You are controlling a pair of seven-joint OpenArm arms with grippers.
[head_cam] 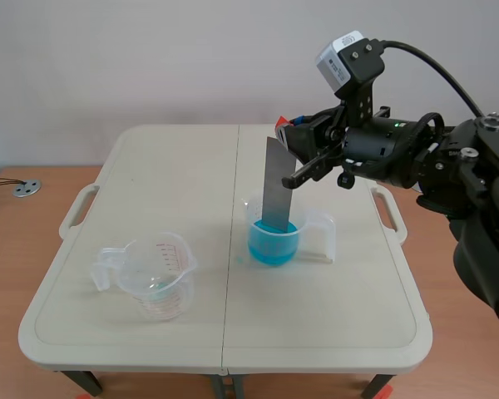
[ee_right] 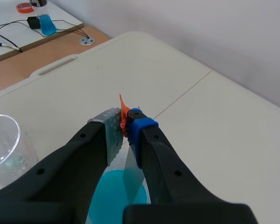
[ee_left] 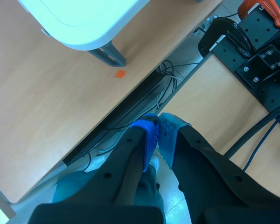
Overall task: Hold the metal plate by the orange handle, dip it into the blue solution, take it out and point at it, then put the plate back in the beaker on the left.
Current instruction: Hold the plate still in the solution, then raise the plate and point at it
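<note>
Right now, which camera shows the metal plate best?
The scene view: the whole metal plate stands with its lower end in the blue liquid, the right hand holding its top. The right wrist view shows only its orange handle and a sliver below. The left wrist view shows none of it.

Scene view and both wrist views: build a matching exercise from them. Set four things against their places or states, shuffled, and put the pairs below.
Things
1. metal plate
2. beaker of blue solution
3. clear beaker
4. left hand

States
A. shut on nothing, away from the table top
B. upright, lower end down in the blue liquid, gripped at its orange handle by the right hand
C. on the table's left half, nothing standing in it
D. right of the table's centre seam, a plate standing in it

Pairs: 1-B; 2-D; 3-C; 4-A
</note>
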